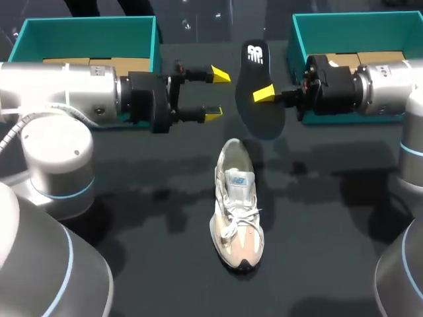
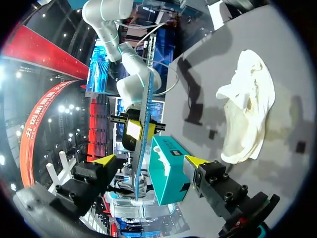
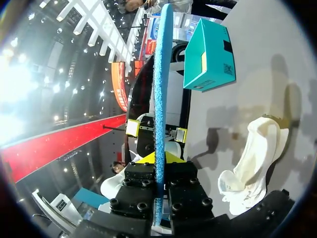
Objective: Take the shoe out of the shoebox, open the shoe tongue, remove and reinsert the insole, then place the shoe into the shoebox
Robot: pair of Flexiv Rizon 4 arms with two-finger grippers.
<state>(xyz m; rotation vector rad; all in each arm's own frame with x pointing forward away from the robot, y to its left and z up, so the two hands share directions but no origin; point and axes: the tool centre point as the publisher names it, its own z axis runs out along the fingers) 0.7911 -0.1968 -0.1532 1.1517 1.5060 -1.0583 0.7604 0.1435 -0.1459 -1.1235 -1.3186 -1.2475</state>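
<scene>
A beige and white shoe (image 1: 238,205) lies on the dark table, toe toward the front edge. Above and behind it my right gripper (image 1: 264,94) is shut on the black insole (image 1: 256,82), holding it up flat. In the right wrist view the insole (image 3: 161,89) runs edge-on out from between the right gripper (image 3: 157,158). My left gripper (image 1: 217,94) faces it from the left, open, with its yellow tips just short of the insole. In the left wrist view the insole (image 2: 142,124) is ahead of the left gripper (image 2: 151,161), untouched, with the shoe (image 2: 247,109) on the table beyond.
A teal shoebox (image 1: 86,33) stands at the back left behind my left arm. Another teal box (image 1: 357,26) sits at the back right behind my right arm. The same kind of box (image 2: 171,171) shows close ahead of the left gripper.
</scene>
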